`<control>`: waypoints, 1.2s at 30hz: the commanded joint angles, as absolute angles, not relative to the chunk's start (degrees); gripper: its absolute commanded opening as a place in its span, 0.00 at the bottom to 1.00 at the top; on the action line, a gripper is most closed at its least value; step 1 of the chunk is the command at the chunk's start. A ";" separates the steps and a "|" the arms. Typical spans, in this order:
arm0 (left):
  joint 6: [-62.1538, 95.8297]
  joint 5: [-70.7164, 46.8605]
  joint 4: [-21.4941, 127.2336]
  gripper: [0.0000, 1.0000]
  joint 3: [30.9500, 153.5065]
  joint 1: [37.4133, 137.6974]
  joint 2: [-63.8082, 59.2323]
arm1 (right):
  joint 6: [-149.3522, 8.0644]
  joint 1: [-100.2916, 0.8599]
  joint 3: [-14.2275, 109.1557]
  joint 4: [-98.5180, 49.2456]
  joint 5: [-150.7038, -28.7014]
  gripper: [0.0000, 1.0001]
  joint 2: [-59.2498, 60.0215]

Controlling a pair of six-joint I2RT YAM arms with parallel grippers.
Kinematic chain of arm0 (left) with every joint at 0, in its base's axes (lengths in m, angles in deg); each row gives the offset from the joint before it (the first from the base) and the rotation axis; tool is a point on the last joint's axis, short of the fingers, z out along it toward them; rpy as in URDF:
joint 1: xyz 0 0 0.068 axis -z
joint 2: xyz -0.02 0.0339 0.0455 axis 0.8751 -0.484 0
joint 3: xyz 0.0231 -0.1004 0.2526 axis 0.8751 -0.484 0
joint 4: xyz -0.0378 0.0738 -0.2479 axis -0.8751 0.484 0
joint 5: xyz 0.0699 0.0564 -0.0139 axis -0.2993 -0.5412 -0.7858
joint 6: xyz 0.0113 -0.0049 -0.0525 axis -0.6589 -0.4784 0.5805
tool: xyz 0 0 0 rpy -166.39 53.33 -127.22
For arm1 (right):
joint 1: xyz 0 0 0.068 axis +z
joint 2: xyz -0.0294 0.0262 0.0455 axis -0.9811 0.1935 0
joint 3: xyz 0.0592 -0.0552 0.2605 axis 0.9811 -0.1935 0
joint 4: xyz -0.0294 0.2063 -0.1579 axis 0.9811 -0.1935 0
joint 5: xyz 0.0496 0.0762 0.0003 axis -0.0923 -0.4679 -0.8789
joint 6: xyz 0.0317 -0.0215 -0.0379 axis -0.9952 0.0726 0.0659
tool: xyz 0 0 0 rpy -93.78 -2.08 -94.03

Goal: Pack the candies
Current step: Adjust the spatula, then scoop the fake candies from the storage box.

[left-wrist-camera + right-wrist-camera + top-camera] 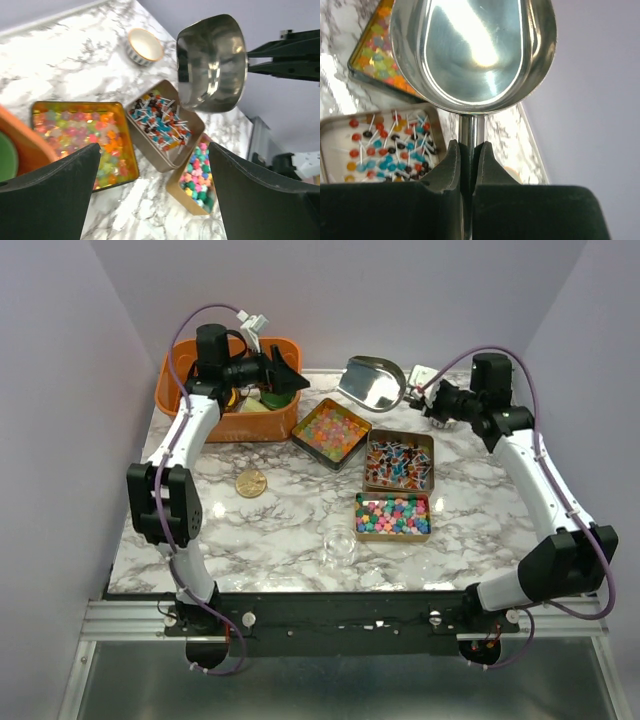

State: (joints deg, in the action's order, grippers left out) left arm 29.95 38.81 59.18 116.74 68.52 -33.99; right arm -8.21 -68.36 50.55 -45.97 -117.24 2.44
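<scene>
The candies lie in three open tins on the marble table: glossy pastel ones (332, 432), wrapped stick ones (398, 462) and bright ones (393, 517). My right gripper (428, 397) is shut on the handle of a shiny metal scoop (372, 382), held empty in the air behind the tins. In the right wrist view the handle (469, 135) sits between the fingers, with the scoop bowl (470, 50) above. My left gripper (288, 375) is open and empty over the orange bin's right edge. Its view shows the pastel tin (82, 140), the stick tin (160, 125), the bright tin (200, 172) and the scoop (212, 62).
An orange bin (190, 375) with mixed items stands at the back left. A gold round lid (251, 483) lies left of the tins. A clear glass jar (340, 548) stands near the front edge. A small white bowl (145, 46) sits at the back near the scoop.
</scene>
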 commanded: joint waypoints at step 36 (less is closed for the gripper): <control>11.66 9.61 65.97 0.69 81.51 85.49 -15.30 | 17.21 -75.06 57.97 -103.33 -95.17 0.01 -7.06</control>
State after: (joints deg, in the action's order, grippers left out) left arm 5.51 14.40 72.30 84.18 83.65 -15.57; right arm 18.65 -75.36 60.97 -100.59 -104.08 -8.64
